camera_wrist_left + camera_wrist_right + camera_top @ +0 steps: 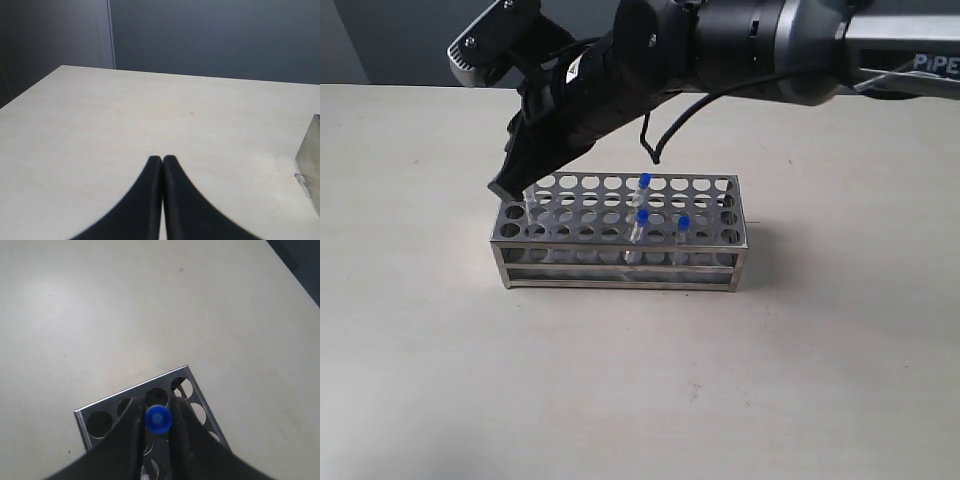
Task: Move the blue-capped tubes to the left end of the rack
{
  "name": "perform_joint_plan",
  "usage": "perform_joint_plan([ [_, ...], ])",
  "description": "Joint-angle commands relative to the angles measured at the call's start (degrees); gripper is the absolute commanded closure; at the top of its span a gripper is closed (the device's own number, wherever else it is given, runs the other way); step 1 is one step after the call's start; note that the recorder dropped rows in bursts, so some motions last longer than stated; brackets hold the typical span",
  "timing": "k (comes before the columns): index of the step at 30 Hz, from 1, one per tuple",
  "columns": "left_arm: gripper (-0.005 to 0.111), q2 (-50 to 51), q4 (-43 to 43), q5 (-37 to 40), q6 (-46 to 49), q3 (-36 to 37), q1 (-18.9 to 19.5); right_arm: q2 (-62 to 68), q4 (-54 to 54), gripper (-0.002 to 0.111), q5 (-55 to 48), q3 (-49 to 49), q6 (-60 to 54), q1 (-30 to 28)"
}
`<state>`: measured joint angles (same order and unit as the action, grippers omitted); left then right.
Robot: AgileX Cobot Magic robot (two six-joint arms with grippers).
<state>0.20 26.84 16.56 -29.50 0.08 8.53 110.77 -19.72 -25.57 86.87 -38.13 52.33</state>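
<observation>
1. The blue-capped tube (158, 420) in hand is over the corner holes at the left end of the rack (620, 262). It is pinched at its cap between the two fingers of the right gripper (158, 411). Its clear body is faint, so I cannot say how deep it sits in a hole.
2. To do this step well, I think the tube should be kept upright and centred over one hole. It should then be lowered straight down until the rack carries it, and only then let go.
3. The fingers should open just a little and rise straight up. A sideways pull could tip the tube or push the rack, which looks light.
4. Three other blue-capped tubes (643, 215) stand around the middle of the rack, apart from the right gripper. They do not need the same move.
5. The left gripper (162, 161) is apart from the rack, over the bare table (125, 115). Its fingers are pressed together on nothing.
</observation>
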Motion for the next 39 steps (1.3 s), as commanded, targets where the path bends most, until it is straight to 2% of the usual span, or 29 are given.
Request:
perform_joint_plan([
  [1,0.106,-0.2,0.17,0.12,-0.1,-0.08,-0.15,0.92,0.08,0.109,0.42,0.37,-0.98,-0.32],
  [10,0.106,-0.2,0.17,0.12,-0.1,-0.08,-0.15,2.11,-0.33,0.109,-8.07,5.11,-0.98,-0.32],
  [31,0.106,-0.2,0.17,0.12,-0.1,-0.08,-0.15,3.87,-3.3,0.109,-11.57,5.11,-2.28,-0.21],
  [39,0.106,-0.2,0.17,0.12,-0.1,-0.08,-0.15,3.87,-3.44,0.109,-15.47,8.91,-2.28,-0.21],
])
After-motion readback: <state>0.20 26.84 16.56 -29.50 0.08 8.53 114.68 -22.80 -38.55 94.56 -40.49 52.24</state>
